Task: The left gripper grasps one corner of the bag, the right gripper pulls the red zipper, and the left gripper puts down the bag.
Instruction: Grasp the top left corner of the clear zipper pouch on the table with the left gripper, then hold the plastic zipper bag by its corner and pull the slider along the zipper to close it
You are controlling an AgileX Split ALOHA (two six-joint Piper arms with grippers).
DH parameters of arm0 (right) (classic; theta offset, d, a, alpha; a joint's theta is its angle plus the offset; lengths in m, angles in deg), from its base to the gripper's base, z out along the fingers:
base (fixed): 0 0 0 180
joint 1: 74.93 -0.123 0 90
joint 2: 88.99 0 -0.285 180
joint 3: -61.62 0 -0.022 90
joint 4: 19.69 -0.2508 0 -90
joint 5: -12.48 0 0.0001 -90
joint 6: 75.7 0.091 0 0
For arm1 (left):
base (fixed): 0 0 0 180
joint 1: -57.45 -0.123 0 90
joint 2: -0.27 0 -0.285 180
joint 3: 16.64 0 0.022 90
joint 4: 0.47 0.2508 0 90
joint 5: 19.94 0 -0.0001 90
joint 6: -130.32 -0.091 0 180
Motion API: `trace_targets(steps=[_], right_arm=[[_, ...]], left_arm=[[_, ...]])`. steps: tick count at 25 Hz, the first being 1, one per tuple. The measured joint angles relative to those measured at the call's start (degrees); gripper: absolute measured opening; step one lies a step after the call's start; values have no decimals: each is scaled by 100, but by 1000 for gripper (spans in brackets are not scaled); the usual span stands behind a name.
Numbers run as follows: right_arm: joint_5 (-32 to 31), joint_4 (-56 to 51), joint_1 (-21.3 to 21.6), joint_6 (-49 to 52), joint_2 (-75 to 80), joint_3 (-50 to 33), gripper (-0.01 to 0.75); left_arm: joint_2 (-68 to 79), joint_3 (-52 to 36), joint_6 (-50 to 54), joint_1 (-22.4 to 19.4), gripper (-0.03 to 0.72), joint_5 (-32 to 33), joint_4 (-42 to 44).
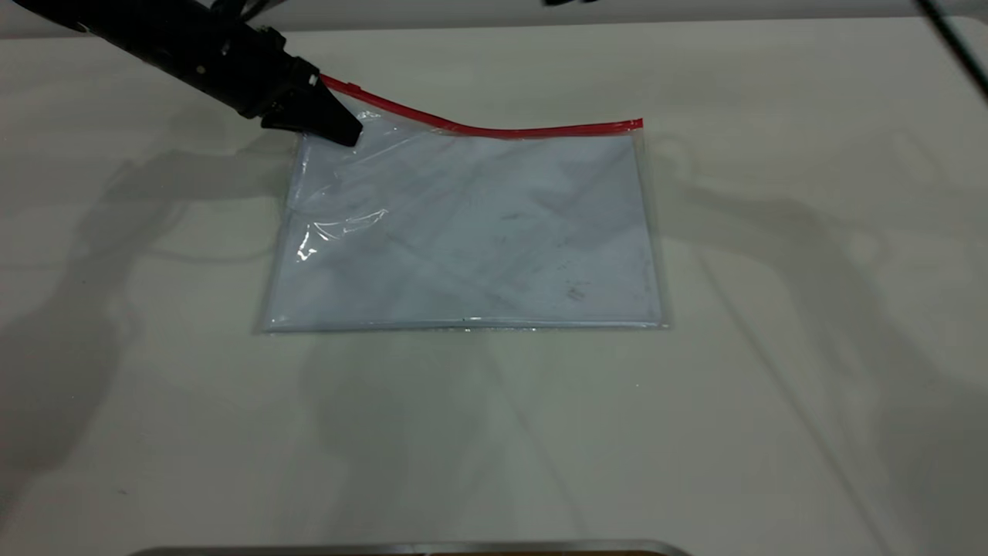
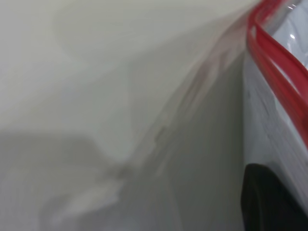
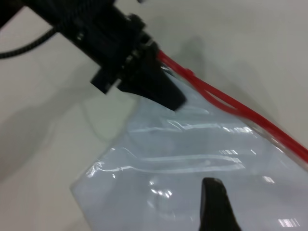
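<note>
The bag (image 1: 463, 232) lies flat on the white table, a clear pouch with a pale sheet inside. The red zipper (image 1: 494, 130) runs along its far edge. My left gripper (image 1: 332, 123) is shut on the bag's far-left corner and holds that corner a little off the table, so the zipper's left end rises. A small slider tab (image 1: 353, 86) sits near that end. The right wrist view shows the left gripper (image 3: 163, 91) on the corner beside the zipper (image 3: 231, 103). My right gripper (image 3: 214, 192) hovers over the bag (image 3: 159, 159); it is out of the exterior view.
The white table (image 1: 772, 386) surrounds the bag. A thin black cable (image 1: 957, 38) crosses the far right corner. A metal edge (image 1: 401, 548) shows at the near side of the table.
</note>
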Motion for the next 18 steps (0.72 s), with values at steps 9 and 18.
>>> trace_targets(steps=[9,18], right_arm=[[-1032,39,-28,-10,1500,1873,493],[-1047,39,-531,-138,1957,2116,493]], left_arm=[[0,0,-2733,0,53,790,-343],[0,0,-4482,28,53,1315,-863]])
